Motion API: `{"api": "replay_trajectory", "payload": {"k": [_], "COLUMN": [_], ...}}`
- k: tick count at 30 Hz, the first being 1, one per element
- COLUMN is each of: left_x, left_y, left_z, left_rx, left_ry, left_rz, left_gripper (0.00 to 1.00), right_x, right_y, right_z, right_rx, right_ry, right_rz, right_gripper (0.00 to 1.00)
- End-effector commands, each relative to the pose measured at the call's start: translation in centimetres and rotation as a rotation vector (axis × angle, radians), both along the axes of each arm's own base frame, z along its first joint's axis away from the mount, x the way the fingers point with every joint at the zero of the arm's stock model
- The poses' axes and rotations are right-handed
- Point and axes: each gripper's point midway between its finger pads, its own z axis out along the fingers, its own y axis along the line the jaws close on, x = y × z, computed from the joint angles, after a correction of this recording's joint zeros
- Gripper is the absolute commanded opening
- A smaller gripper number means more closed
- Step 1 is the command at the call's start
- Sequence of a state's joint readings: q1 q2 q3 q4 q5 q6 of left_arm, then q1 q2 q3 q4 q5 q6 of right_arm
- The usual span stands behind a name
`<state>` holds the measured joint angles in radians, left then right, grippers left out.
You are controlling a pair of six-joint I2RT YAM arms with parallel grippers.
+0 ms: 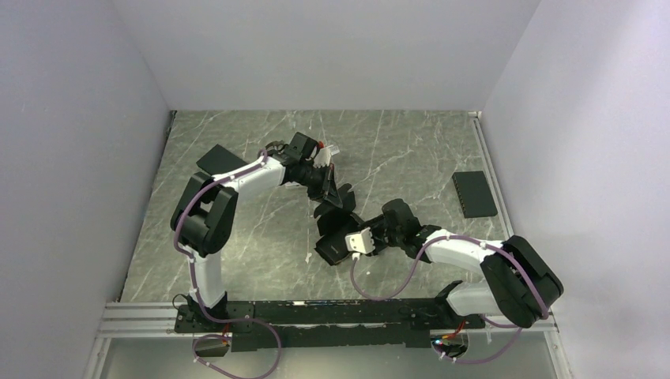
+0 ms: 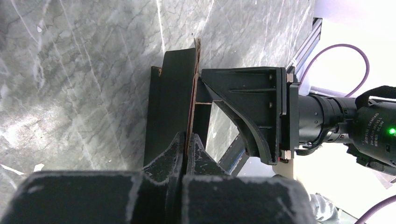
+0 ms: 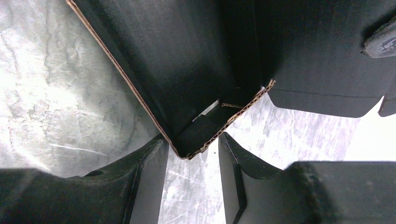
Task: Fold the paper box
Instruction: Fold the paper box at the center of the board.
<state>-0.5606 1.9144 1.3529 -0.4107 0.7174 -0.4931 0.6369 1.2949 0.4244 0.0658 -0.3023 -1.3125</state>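
Paper box, partly formed, at the middle of the marble surface, straight out from the midpoint of the base rail; whether it rested flat or was raised could not be told. The left gripper met the box at its end farther from the rail, fingers closed tight on the thin edge of one upright panel. The right gripper stood at the end nearer the rail, fingers partly apart and astride a raised corner, gripping nothing. Likely hazards: the corner could slide out from between the open fingers and the wall fall flat, and a pull against the left pinch could crease or tear the held panel. Only the right wrist view showed the corrugated corner and the slot beside it; only the left wrist view showed the pinch; only the top view showed both arms' placement along the box.
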Motion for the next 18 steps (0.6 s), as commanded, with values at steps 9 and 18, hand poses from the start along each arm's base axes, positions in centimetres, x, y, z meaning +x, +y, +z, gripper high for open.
{"api": "replay_trajectory", "payload": {"k": [9, 18], "left_x": [-3.22, -3.25], "left_y": [-0.31, -0.49], "left_z": [-5.04, -5.12], "left_rx": [0.127, 0.123], "left_ry": [0.119, 0.125], "left_rz": [-0.047, -0.049], "left_gripper": [0.00, 0.00], "right_x": [1.72, 1.45], "right_y": [4.07, 4.10], "right_z": [4.82, 4.81], "right_rx": [0.239, 0.257], "right_ry": [-0.107, -0.150], "right_rz": [0.032, 0.060], "right_gripper": [0.55, 0.52]}}
